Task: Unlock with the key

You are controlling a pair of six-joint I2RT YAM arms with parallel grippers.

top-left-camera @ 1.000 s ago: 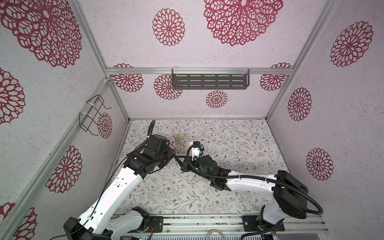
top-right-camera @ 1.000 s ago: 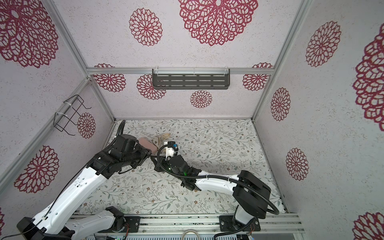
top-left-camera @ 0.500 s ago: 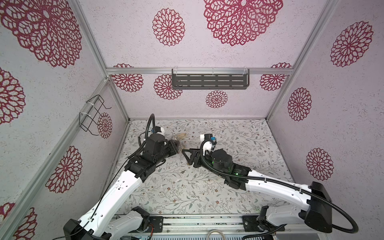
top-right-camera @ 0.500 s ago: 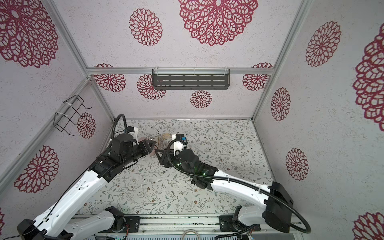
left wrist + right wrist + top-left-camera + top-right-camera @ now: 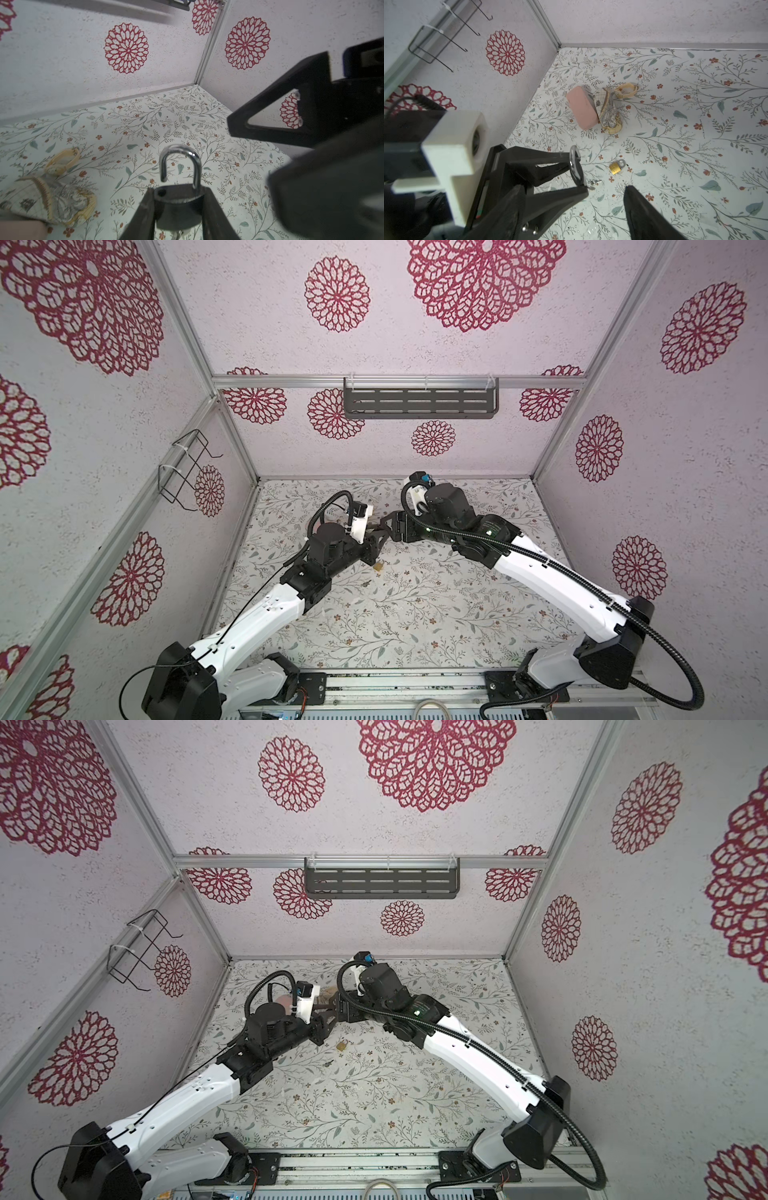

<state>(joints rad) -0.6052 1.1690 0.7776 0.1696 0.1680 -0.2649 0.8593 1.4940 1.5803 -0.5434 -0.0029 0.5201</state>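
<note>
The left arm (image 5: 266, 610) rises from the front left corner of the bench (image 5: 457, 614) and leans inward, its wrist bent toward the middle. The left gripper (image 5: 178, 189) is clamped on the sides of a dark padlock (image 5: 178, 209), which it holds in the air over the left half of the bench.

On the bench under the two grippers, left of the middle, lies a brass padlock (image 5: 378, 566). A small key (image 5: 366, 583) lies just beside it, toward the front edge.

The right arm (image 5: 540, 580) comes from the front right corner and stretches long across the middle. The right gripper (image 5: 386, 527) faces the left one almost tip to tip. Its jaws stand apart with nothing between them.

In both top views the held lock is lost among the black fingers. The left wrist view shows it plainly. The shackle (image 5: 180, 164) is sprung, with one leg seated in the body and the free end lifted clear of its hole. One triangular finger (image 5: 270, 116) of the right gripper hangs just beyond it. I can't tell whether anything sits in the keyhole.

The right wrist view gives what the top views mostly hide behind the left wrist. Near the far left corner of the bench a pink block (image 5: 582, 108) has a patterned pouch (image 5: 608, 113) leaning on it, with a yellowish ring (image 5: 626, 91) beside.
</note>
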